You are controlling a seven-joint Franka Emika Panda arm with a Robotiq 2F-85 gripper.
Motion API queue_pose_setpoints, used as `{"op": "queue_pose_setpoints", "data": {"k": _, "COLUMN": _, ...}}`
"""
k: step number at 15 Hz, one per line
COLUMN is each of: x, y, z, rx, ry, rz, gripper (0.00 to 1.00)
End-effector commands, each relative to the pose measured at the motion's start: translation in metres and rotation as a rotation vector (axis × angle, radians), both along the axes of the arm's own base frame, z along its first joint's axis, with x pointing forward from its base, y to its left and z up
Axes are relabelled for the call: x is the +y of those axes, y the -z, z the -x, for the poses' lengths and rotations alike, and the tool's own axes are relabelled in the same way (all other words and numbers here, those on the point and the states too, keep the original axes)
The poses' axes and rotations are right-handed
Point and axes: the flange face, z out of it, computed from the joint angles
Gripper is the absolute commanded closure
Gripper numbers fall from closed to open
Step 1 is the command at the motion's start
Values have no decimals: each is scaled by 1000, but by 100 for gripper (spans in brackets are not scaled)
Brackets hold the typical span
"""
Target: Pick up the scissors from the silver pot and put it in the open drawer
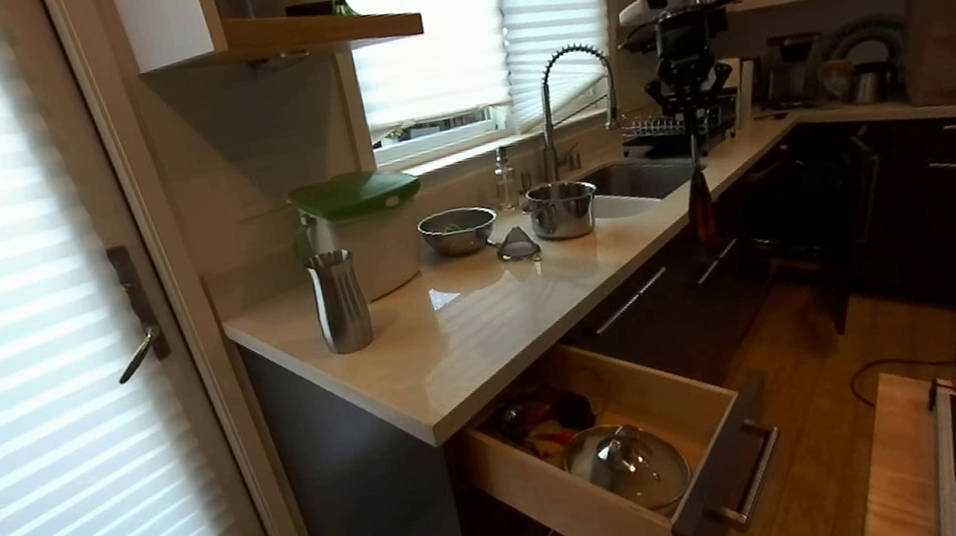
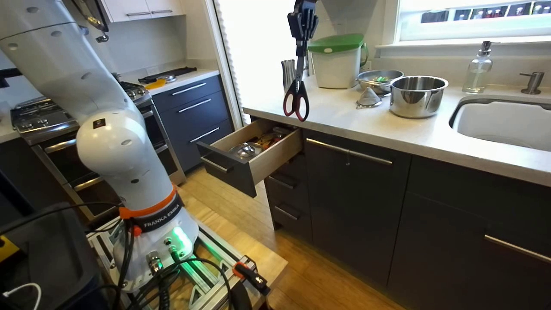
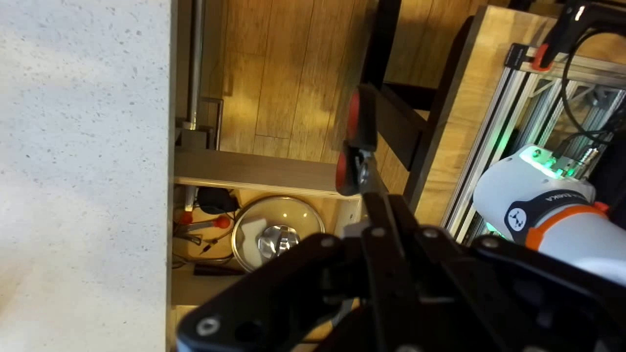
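Observation:
The scissors [image 2: 298, 88] have dark handles with red inner rims and a metal blade. They hang handles down from my gripper [image 2: 301, 51], which is shut on the blades. In an exterior view the scissors [image 1: 700, 204] hang in the air in front of the counter edge, below the gripper [image 1: 690, 105]. In the wrist view the handles [image 3: 363, 120] extend beyond the fingertips [image 3: 386, 203], over the floor outside the drawer's side wall. The silver pot [image 1: 564, 214] stands on the counter by the sink, also seen here [image 2: 416, 101]. The drawer [image 1: 521, 482] is open, also seen here [image 2: 277, 158] and here [image 3: 264, 168].
A glass lid [image 3: 308, 220] and utensils [image 3: 210, 225] lie in the drawer. The counter [image 1: 490, 343] juts over its back. A metal canister [image 1: 340, 304], green-lidded bin [image 1: 368, 237], silver bowl [image 1: 459, 237] and small strainer [image 1: 518, 245] stand on the counter. The robot base [image 2: 163, 228] stands opposite.

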Motion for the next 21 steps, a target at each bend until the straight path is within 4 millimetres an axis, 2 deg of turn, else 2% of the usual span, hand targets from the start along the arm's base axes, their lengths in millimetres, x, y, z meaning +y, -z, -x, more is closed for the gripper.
{"op": "queue_pose_setpoints", "data": {"k": 1, "x": 0, "y": -1, "z": 2, "rx": 2, "ry": 0, "rz": 0, "gripper": 94}}
{"op": "queue_pose_setpoints", "data": {"k": 2, "x": -1, "y": -1, "z": 3, "rx": 1, "ry": 2, "rz": 0, "gripper": 94}}
{"op": "queue_pose_setpoints", "data": {"k": 3, "x": -11, "y": 1, "z": 0, "rx": 1, "ry": 106, "rz": -63, "gripper": 98}}
{"op": "queue_pose_setpoints", "data": {"k": 5, "x": -4, "y": 17, "z": -4, "rx": -2, "ry": 203, "rz": -128, "gripper": 98}}
{"op": "queue_pose_setpoints", "data": {"k": 10, "x": 57, "y": 62, "z": -24, "rx": 18, "ry": 299, "rz": -213, "gripper": 98}}
{"op": "queue_pose_setpoints", "data": {"k": 13, "x": 113, "y": 87, "z": -37, "rx": 17, "ry": 302, "rz": -228, "gripper": 98}}
{"op": "queue_pose_setpoints", "data": {"k": 16, "x": 164, "y": 116, "z": -39, "rx": 37, "ry": 274, "rz": -225, "gripper": 98}}
{"op": "queue_pose_setpoints", "data": {"k": 18, "x": 183, "y": 134, "z": -37, "rx": 122, "ry": 188, "rz": -192, "gripper": 98}}
{"op": "queue_pose_setpoints", "data": {"k": 19, "x": 175, "y": 122, "z": -43, "rx": 75, "ry": 227, "rz": -201, "gripper": 94}}
{"op": "queue_pose_setpoints", "data": {"k": 21, "x": 188, "y": 134, "z": -40, "rx": 110, "ry": 201, "rz": -197, "gripper": 94}}
